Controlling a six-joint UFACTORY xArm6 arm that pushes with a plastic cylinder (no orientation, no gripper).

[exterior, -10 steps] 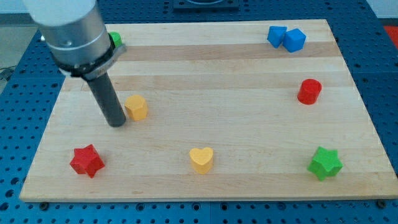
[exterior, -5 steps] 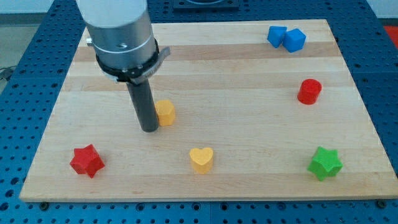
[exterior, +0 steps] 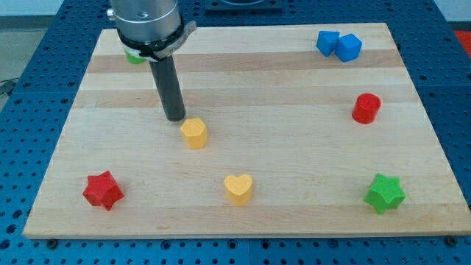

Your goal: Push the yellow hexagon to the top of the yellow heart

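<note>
- Dark rod stands upright; my tip (exterior: 175, 118) sits just beside the yellow hexagon (exterior: 194, 133), up-left, holding nothing.
- Hexagon lies flat, up-left of the yellow heart (exterior: 238, 188), well apart.

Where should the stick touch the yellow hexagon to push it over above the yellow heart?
There is no grip here, only a push. The yellow hexagon sits up-left of the yellow heart, so it should probably go toward the view's right. Press on its left face. My tip is now just up-left of it, close by.
</note>
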